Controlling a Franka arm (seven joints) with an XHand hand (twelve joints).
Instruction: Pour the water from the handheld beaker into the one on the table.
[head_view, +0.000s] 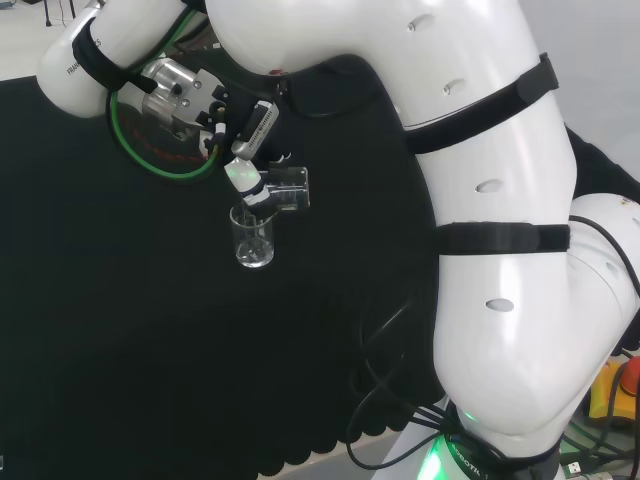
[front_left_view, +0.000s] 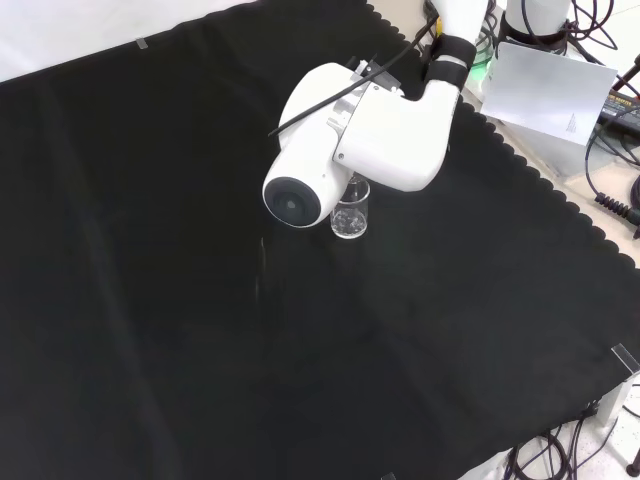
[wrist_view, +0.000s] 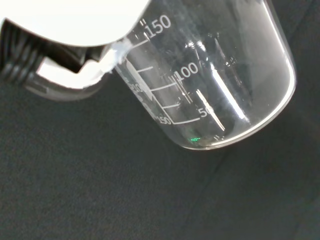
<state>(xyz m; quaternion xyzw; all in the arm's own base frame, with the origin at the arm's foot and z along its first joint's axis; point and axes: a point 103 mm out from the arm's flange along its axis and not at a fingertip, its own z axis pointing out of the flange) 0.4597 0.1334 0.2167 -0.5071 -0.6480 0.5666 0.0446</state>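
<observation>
Two beakers (head_view: 252, 238) (head_view: 285, 188), one hand (head_view: 245, 172)

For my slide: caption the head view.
The hand tips a clear beaker sideways above the upright beaker on the cloth.

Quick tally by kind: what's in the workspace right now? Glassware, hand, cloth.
Clear glass beakers: 2, one tipped in the hand, one standing on the cloth
Robot hand: 1
Black cloth: 1
Total: 4
</observation>
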